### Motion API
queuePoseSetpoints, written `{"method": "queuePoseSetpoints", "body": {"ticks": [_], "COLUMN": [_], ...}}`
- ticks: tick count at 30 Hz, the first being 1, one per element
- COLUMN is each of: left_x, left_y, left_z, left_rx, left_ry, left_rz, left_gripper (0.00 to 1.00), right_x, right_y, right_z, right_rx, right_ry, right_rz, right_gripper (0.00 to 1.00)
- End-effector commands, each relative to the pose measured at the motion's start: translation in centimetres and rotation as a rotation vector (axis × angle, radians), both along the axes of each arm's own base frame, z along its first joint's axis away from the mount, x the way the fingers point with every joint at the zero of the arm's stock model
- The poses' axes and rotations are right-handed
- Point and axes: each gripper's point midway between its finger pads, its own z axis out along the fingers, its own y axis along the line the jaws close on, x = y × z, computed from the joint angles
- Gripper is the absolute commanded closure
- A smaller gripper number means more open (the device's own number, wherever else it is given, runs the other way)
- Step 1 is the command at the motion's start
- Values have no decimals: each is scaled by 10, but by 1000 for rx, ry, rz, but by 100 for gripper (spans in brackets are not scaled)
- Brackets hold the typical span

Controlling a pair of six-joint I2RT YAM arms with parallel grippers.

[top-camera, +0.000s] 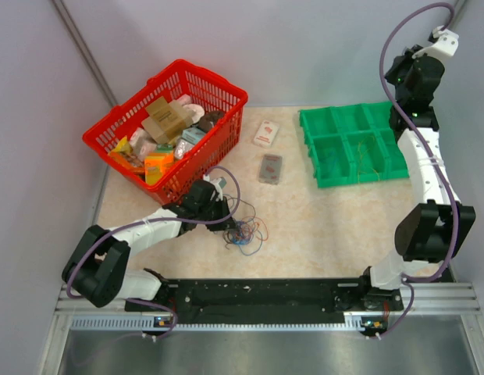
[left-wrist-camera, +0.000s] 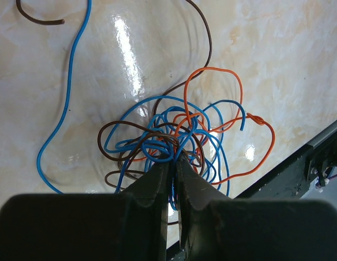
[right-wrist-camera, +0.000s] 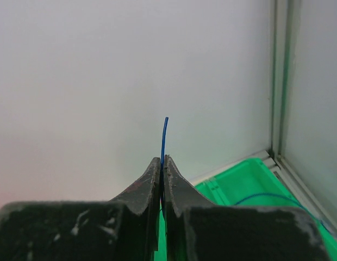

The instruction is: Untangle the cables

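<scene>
The cables point(top-camera: 243, 232) lie as a small tangle of blue, brown and orange wires on the table in front of the left arm. In the left wrist view the tangle point(left-wrist-camera: 174, 136) sits right at my fingertips. My left gripper point(left-wrist-camera: 174, 159) is shut on blue strands at the tangle's near edge; it also shows in the top view point(top-camera: 225, 215). A loose blue wire point(left-wrist-camera: 65, 109) trails off to the left. My right gripper point(right-wrist-camera: 162, 159) is raised high at the back right and shut on a thin blue wire point(right-wrist-camera: 164, 133) whose end sticks up past the tips.
A green compartment tray point(top-camera: 355, 144) lies at the back right, under the right arm point(top-camera: 414, 78); a thin yellowish wire point(right-wrist-camera: 266, 197) lies in it. A red basket point(top-camera: 226, 86) of packages stands back left. Two small packets point(top-camera: 265, 134) point(top-camera: 270, 168) lie mid-table. A black rail point(top-camera: 265, 293) lines the near edge.
</scene>
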Motion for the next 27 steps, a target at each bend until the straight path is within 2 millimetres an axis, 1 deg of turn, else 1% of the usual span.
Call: {"method": "queuePoseSetpoints", "body": {"ticks": [1,3,4,6,9,11,12,14,15,16,18,20,24,27], "left_x": [14,14,13,12,11,10,11,10,10,12,12,13,14,14], "left_y": [-10,-9,-9,-7,-6,-4,-3,-3,-2,-1,-2,-3,-6,-6], "left_z": [15,16,16,15,15,15,16,17,18,18,18,18,18,18], "left_rx": [-48,-49,-46,-39,-37,-30,-29,-28,-26,-25,-24,-26,-37,-35], "left_ry": [-45,-48,-50,-49,-51,-51,-57,-60,-61,-65,-66,-63,-56,-59], "left_rz": [1,3,3,2,1,5,5,6,8,12,11,8,10,7], "left_gripper": [87,87,87,87,87,87,87,87,87,87,87,87,87,87], "right_x": [-25,-29,-32,-30,-15,-8,-5,5,11,16,26,31,27,32], "right_y": [24,21,22,24,19,12,8,-3,-13,-16,-23,-21,-16,-22], "right_z": [63,56,56,49,31,18,15,2,-6,-10,-23,-39,-65,-87], "right_rx": [-28,17,32,41,126,140,127,142,161,172,212,252,331,428], "right_ry": [-119,-110,-120,-126,-106,-101,-109,-95,-80,-75,-47,-14,9,30], "right_rz": [0,-22,-21,-5,41,46,35,33,33,49,64,96,120,171], "right_gripper": [100,100,100,100,100,100,100,100,100,100,100,100,100,100]}}
